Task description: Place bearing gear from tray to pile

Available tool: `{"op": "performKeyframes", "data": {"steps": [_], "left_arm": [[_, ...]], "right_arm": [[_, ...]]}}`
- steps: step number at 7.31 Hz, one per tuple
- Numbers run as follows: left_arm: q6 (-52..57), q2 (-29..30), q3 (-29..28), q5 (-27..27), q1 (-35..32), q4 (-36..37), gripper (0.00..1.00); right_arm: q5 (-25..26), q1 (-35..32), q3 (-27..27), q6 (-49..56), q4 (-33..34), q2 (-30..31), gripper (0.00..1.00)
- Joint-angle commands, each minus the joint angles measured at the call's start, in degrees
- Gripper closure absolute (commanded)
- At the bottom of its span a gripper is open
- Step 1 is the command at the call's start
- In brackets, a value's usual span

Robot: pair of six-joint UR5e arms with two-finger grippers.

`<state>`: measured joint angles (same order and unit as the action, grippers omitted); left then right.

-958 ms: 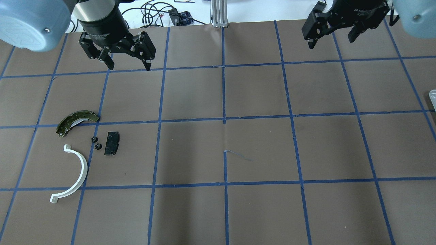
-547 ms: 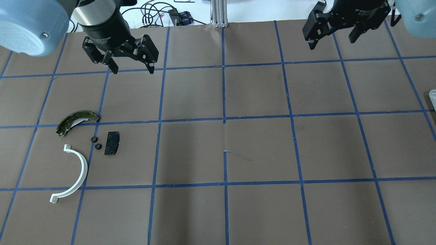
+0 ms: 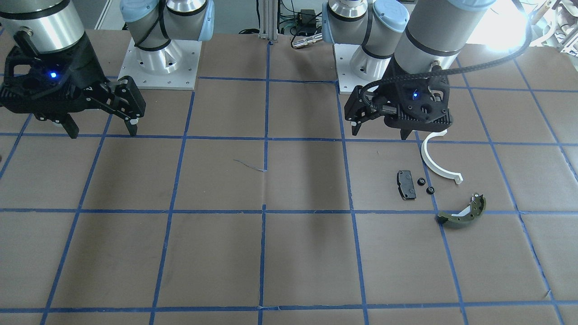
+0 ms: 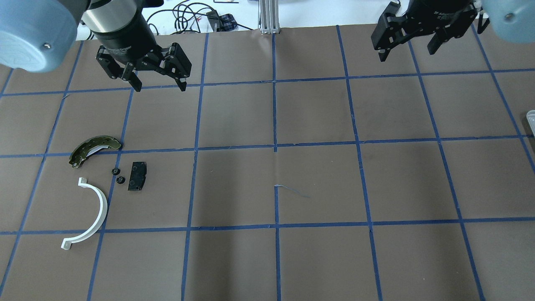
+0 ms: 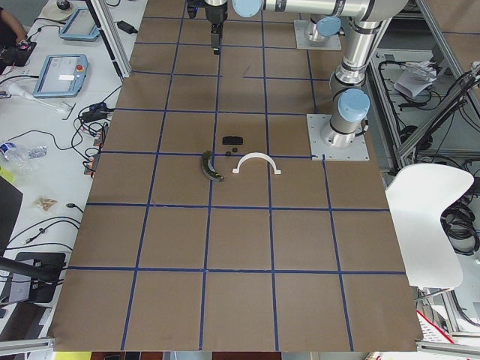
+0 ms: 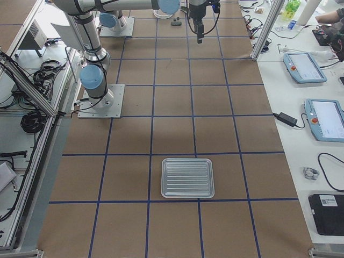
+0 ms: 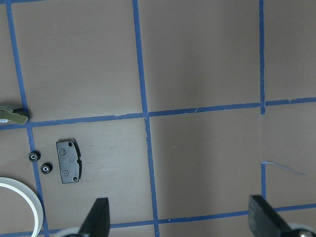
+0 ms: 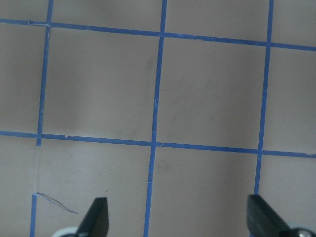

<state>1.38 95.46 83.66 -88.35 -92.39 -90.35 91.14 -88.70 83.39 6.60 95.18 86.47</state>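
Two small black bearing gears (image 4: 115, 171) (image 4: 120, 180) lie on the brown paper in the pile, between the olive-green brake shoe (image 4: 94, 149), the black pad (image 4: 137, 176) and the white half-ring (image 4: 90, 213). The left wrist view shows the gears (image 7: 33, 156), the pad (image 7: 68, 161) and the half-ring (image 7: 24, 195). My left gripper (image 4: 159, 85) is open and empty, raised above the table, away from the pile. My right gripper (image 4: 406, 53) is open and empty at the other side. The ribbed metal tray (image 6: 188, 177) holds nothing.
The table is covered in brown paper with a blue tape grid (image 4: 275, 146). The tray's edge (image 4: 531, 117) shows at the overhead view's right border. Cables and an aluminium post (image 4: 267, 16) stand beyond the table edge. The arm bases (image 3: 158, 58) are on the robot's side.
My left gripper shifted a little sideways, staying open and empty. The right gripper has barely moved. The pile's parts lie as before.
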Motion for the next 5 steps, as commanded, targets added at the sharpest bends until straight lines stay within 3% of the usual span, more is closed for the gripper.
{"op": "performKeyframes", "data": {"steps": [1,5], "left_arm": [[0.0,-0.1,0.0,-0.2,0.2,0.0,0.00],[0.0,0.4,0.1,-0.2,0.3,0.3,0.00]], "right_arm": [[0.0,0.0,0.0,-0.1,-0.1,0.0,0.00],[0.0,0.0,0.0,0.0,-0.1,0.0,0.00]]}}
